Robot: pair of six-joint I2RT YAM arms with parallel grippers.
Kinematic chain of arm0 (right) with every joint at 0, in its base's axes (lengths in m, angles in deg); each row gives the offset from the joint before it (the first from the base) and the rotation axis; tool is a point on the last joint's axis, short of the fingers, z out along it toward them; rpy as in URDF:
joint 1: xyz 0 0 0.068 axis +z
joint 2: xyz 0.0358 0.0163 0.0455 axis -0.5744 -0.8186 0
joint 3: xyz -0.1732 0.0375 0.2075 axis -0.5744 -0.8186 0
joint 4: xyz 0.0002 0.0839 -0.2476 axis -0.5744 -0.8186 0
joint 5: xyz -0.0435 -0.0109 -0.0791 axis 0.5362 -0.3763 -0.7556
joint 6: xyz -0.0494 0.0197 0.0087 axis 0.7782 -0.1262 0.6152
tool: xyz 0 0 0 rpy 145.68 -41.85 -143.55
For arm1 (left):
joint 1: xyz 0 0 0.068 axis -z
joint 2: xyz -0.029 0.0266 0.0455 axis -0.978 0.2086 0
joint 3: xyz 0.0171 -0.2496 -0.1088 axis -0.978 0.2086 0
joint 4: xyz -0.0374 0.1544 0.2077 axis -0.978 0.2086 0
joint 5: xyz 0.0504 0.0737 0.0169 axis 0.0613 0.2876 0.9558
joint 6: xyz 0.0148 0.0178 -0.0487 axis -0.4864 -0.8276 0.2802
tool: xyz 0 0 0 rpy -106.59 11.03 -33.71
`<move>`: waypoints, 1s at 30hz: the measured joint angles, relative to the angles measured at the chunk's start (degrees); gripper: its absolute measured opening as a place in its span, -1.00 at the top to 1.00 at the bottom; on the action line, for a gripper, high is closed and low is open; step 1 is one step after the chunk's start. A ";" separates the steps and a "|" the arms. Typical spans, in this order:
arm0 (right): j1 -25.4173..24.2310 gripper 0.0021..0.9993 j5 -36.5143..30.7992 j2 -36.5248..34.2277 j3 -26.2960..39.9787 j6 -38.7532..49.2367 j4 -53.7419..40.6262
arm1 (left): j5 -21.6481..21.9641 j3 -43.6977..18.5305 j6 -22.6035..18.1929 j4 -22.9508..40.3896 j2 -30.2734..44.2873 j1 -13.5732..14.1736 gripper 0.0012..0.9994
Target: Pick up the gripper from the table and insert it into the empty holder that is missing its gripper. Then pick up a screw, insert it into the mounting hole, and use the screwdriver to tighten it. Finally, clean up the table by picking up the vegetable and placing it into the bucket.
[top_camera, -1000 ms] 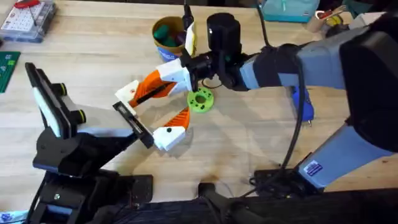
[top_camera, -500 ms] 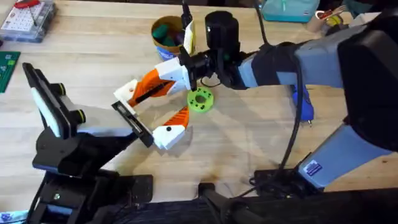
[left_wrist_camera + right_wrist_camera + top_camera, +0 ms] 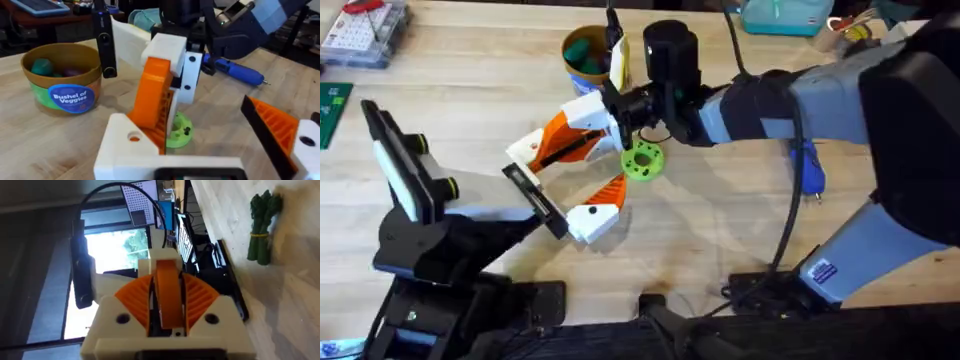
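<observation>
Right end effector [image 3: 612, 112] clamps gripper [image 3: 565, 137] | fingertips hidden | screw holder part-covered

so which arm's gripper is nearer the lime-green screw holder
Right. The right gripper holds the orange gripper just beside the screw holder; the left gripper sits farther off, toward the table's near edge.

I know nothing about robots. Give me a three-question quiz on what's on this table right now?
1. True or false: the lime-green lobed screw-holder ring lies on the wooden table, outside the round blue-printed bucket.
2. The right gripper is shut on: A) a metal screw; B) the long tapered orange plastic gripper finger; C) a purple piece.
3. Which lies nearer the bucket: the screw-holder ring or the small blue-handled screwdriver?
Key: 1 true; 2 B; 3 the screw-holder ring.
</observation>
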 joint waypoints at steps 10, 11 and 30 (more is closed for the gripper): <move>0.91 -0.79 -0.19 -0.10 0.39 -2.30 6.05 | -2.63 0.00 0.00 0.39 0.00 0.44 -0.98; 1.01 -0.95 -0.19 -0.10 0.48 -2.42 6.25 | -2.85 0.00 0.00 0.38 0.00 0.44 -0.98; -6.66 -0.99 -0.19 -0.10 0.52 -3.63 6.21 | -3.56 0.00 0.00 0.38 0.00 0.44 -0.98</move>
